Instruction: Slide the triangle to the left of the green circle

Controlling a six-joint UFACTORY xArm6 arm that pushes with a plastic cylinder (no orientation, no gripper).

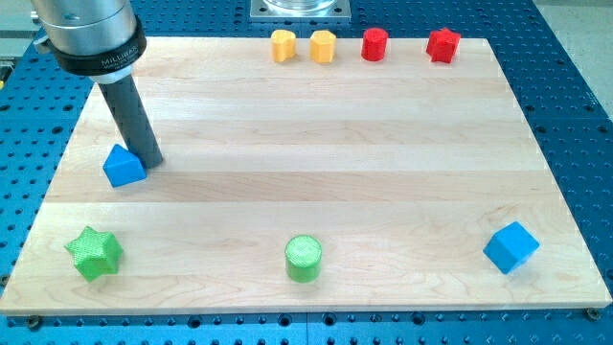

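On the silver collar above the rod, partial lettering is too small to read. My tip (151, 160) touches the blue triangle (124, 166) on its right side, far up-left of the green circle (304, 258) at the board's (326, 163) bottom edge. A green star (94, 253) sits below the triangle.

- green star (94, 253) near the board's (316, 144) bottom left corner
- blue cube (510, 247) at bottom right
- two yellow blocks (283, 45) (323, 45) and two red blocks (374, 44) (442, 44) along the top edge
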